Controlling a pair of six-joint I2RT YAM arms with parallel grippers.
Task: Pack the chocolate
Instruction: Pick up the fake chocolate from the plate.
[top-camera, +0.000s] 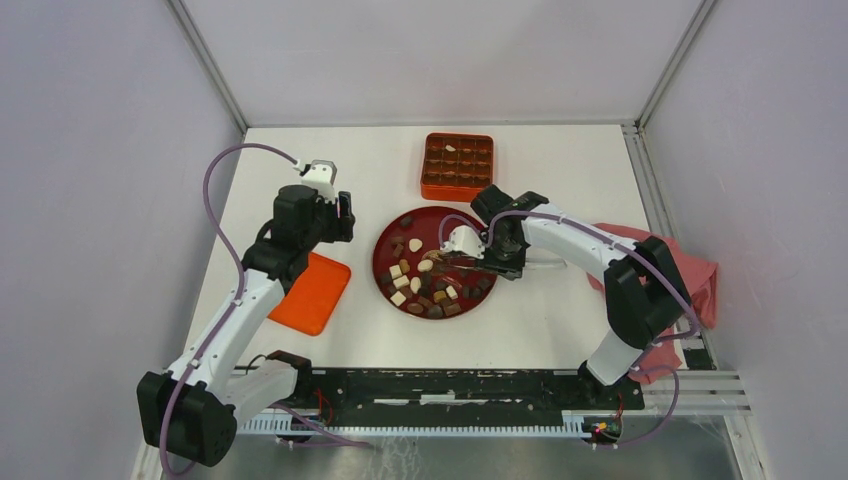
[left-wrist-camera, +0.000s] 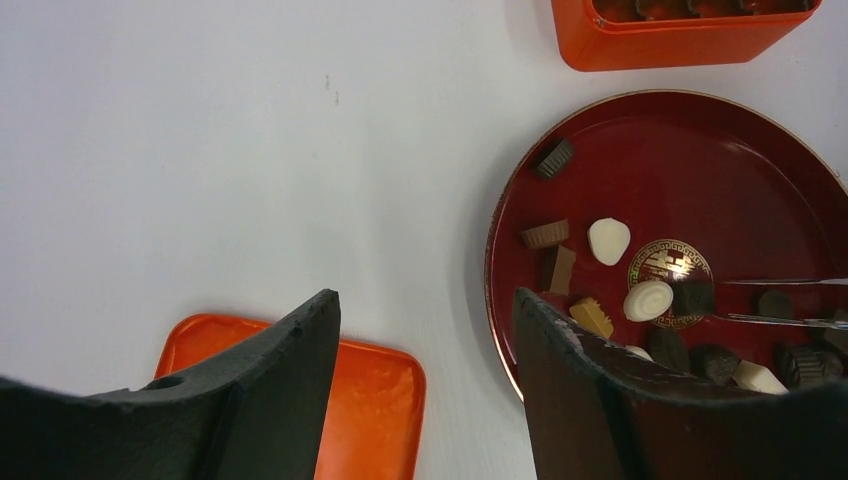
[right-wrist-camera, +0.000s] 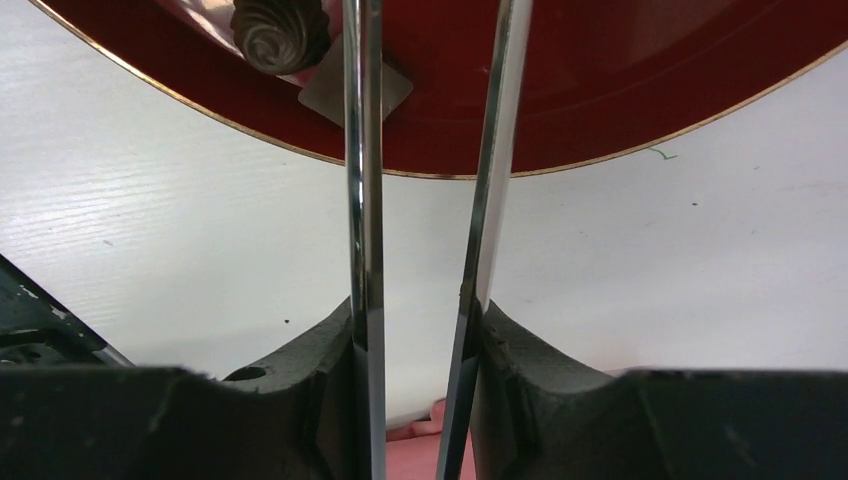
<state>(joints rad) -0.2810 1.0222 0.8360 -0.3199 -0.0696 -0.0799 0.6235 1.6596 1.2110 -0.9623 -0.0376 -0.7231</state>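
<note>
The chocolate (top-camera: 425, 285), several dark, light brown and cream pieces, lies on a round red plate (top-camera: 425, 222), mostly in its near half. The left wrist view shows them too (left-wrist-camera: 648, 300). My right gripper (top-camera: 492, 262) is shut on metal tweezers (right-wrist-camera: 362, 200) whose two blades reach left over the plate. Their tips (left-wrist-camera: 770, 320) are apart, beside a dark piece (left-wrist-camera: 693, 297). A dark swirled piece (right-wrist-camera: 280, 30) lies just left of the blades. My left gripper (left-wrist-camera: 425, 310) is open and empty, above the table left of the plate.
A square orange box (top-camera: 457, 166) with gridded compartments stands behind the plate, holding just one pale piece. Its flat orange lid (top-camera: 312, 292) lies under my left arm. A pink cloth (top-camera: 690, 280) lies at the right edge.
</note>
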